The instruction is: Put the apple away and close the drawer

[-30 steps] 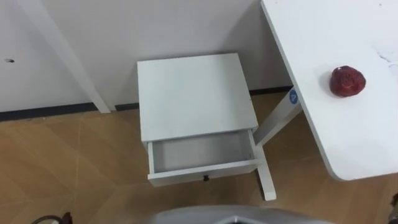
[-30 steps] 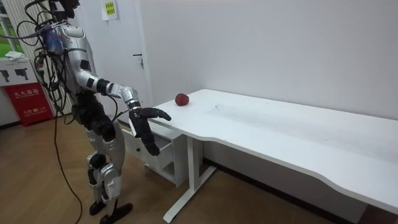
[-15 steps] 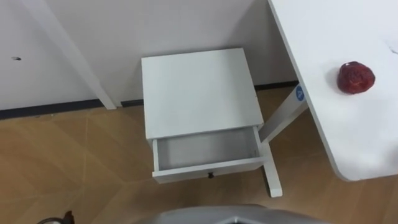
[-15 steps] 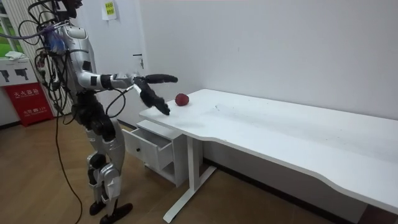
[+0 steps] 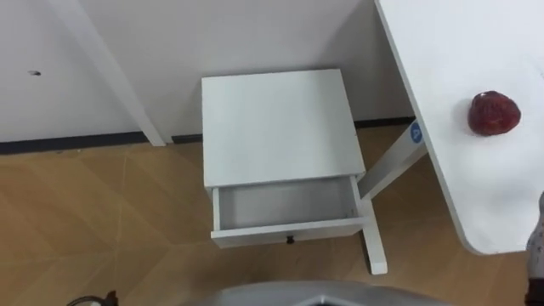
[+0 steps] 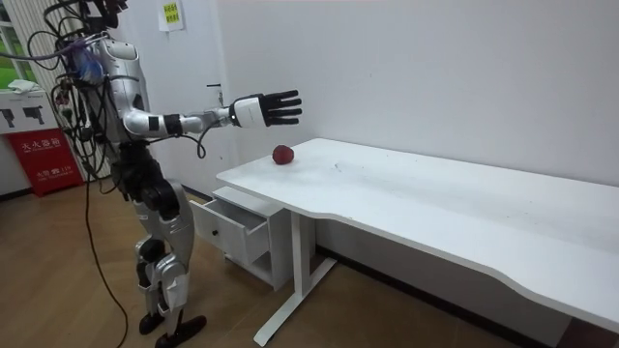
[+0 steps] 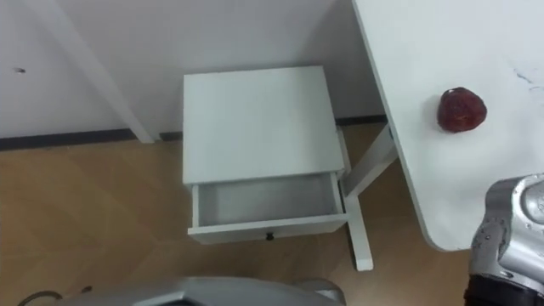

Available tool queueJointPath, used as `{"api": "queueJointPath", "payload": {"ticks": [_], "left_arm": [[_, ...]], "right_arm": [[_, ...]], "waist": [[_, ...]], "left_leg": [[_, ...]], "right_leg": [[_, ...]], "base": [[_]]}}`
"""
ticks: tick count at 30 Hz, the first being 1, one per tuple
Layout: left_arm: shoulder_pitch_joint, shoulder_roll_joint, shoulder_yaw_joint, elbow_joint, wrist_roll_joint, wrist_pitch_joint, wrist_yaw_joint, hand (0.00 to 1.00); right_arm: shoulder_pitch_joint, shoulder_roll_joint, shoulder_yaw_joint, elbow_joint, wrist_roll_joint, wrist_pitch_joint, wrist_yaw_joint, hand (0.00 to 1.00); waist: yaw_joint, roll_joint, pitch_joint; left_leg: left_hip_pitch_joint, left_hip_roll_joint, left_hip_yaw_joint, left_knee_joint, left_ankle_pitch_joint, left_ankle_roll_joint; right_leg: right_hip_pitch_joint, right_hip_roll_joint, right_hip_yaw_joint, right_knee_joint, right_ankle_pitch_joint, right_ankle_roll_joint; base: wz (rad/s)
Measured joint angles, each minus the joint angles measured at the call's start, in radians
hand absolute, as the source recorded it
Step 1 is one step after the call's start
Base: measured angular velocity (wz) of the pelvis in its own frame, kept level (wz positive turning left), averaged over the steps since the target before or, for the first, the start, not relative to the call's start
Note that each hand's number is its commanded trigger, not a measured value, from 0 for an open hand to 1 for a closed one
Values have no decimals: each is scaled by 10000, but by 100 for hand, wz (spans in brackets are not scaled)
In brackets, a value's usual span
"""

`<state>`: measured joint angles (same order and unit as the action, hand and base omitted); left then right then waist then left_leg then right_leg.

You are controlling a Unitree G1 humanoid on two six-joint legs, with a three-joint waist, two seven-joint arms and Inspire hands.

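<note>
Apple is sitting on the white counter, in from its left edge, at 2 o'clock from the open drawer. Right hand is hovering higher than the apple and apart from it, fingers released and spread (grasping nothing). Wood floor is lying open at the drawer's 9 o'clock. The counter leg is standing just beside its 3 o'clock corner.

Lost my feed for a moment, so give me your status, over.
Right hand open, raised in the air near the apple, holding nothing. Apple on the table. Drawer open, empty, nothing blocking it.
</note>
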<state>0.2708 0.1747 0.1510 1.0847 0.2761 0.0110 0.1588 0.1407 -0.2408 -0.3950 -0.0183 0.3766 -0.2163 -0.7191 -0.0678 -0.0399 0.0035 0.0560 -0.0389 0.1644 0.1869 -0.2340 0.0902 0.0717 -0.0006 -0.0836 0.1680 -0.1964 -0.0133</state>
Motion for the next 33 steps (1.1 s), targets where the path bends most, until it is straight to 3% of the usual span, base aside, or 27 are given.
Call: {"api": "queueJointPath", "payload": {"ticks": [6,12,22,33], "left_arm": [[100,22,32,94,18,-16,-154,0],[106,45,26,68,21,-12,-196,0],[249,50,65,3,48,117,-343,0],[320,59,113,-89,218,122,-357,0]], "right_arm": [[2,-3,216,49,-729,272,1836,0],[3,-39,615,473,-1338,521,2904,0],[-6,-198,708,1155,-1506,1092,4516,0],[-13,-426,731,1727,-1531,1343,5381,0]], "waist": [[31,-75,91],[134,-263,4],[186,-198,-41],[187,-340,-21]], "left_leg": [[70,12,-10,-12,0,-3],[86,14,-9,7,-1,-3],[83,14,-36,9,-1,-3],[110,14,-41,30,0,-3]], "right_leg": [[121,-9,-22,-9,1,-2],[142,-22,-74,-5,5,-3],[149,-30,-191,3,12,-7],[198,-39,-241,-4,12,-7]], "base": [[0],[0],[0],[0]]}}
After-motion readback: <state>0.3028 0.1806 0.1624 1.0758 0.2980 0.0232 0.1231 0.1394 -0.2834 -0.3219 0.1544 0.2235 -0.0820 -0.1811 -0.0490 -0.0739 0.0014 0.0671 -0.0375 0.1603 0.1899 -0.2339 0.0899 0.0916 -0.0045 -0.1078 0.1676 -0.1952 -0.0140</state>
